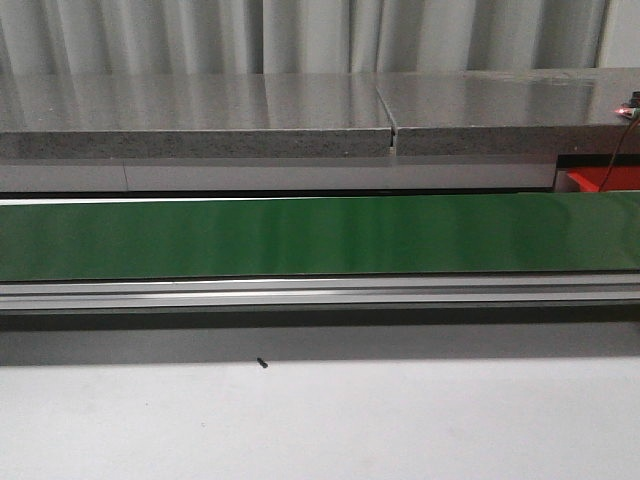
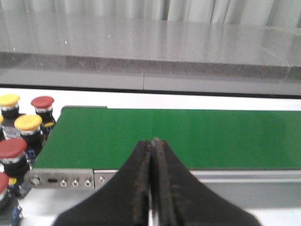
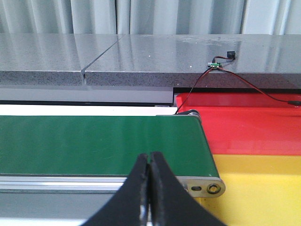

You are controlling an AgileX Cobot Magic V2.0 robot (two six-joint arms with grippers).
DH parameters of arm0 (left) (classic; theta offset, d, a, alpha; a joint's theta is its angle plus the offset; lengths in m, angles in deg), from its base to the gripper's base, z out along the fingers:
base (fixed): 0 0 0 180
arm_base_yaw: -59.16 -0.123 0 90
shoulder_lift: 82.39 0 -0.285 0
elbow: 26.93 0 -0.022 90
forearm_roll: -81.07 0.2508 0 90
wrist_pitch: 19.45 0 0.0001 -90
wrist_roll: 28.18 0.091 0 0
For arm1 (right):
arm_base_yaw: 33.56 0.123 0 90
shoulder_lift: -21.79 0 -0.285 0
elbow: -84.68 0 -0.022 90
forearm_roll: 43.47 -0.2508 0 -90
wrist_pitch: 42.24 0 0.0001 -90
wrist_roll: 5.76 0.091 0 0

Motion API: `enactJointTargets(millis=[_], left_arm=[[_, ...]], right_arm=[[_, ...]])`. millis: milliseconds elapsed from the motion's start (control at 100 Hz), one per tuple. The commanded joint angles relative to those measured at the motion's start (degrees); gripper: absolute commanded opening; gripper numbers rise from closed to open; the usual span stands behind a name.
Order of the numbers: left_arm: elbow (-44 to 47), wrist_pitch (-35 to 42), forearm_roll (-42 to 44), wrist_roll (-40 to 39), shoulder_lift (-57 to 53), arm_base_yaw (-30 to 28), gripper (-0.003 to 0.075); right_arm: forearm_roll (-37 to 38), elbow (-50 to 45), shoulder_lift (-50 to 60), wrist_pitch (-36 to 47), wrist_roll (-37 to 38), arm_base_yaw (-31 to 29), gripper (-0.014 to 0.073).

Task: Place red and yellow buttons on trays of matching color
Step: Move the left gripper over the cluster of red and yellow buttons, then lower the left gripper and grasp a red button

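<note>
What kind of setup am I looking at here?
Probably a lab or factory sorting cell: a long green conveyor belt, red and yellow push buttons clustered at one end, a red tray and yellow tray at the other.

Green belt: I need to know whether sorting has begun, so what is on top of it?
The green belt shows no buttons in any view. Red and yellow buttons stand beside its end.

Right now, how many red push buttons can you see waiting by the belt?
3, all clustered off the end of the green belt in the left wrist view: one at the back, one nearer, one cut off by the frame edge. More may be hidden outside the frame.
</note>
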Motion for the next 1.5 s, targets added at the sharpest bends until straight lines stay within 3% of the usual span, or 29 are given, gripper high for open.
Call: enactJointTargets(millis=[0, 280, 570, 670, 860, 930, 1190, 1490], left_arm=[[-6.76, 1.89, 1.31, -0.58, 2.86, 0.35, -0.0020], [-21.35, -13.29, 2.66, -0.58, 18.38, 0.35, -0.0020], [-29.24, -14.93, 2.66, -0.58, 33.04, 0.35, 0.0003], [-30.89, -15.06, 2.24, -0.58, 36.82, 0.35, 0.0127], [-32.08, -14.70, 1.01, -0.58, 40.19, 0.35, 0.0605], [-32.23, -14.49, 1.15, -0.58, 40.97, 0.35, 0.0683], [-33.97, -15.64, 1.71, -4.73, 44.53, -1.05, 0.0654], [-42.46, -25.56, 0.25, -6.50, 51.17, -14.91, 0.0654]], right_arm=[[0.60, 0.92, 0.92, 4.61, -0.27, 0.04, -0.0066], [0.60, 0.92, 0.92, 4.61, -0.27, 0.04, -0.0066], [0.60, 0.92, 0.92, 4.61, -0.27, 0.04, -0.0066], [0.60, 0.92, 0.92, 4.61, -0.27, 0.04, -0.0066], [0.60, 0.92, 0.92, 4.61, -0.27, 0.04, -0.0066], [0.60, 0.92, 0.92, 4.61, -0.27, 0.04, -0.0066], [0.60, 0.92, 0.92, 4.61, -0.27, 0.04, -0.0066], [0.60, 0.92, 0.92, 4.61, -0.27, 0.04, -0.0066]])
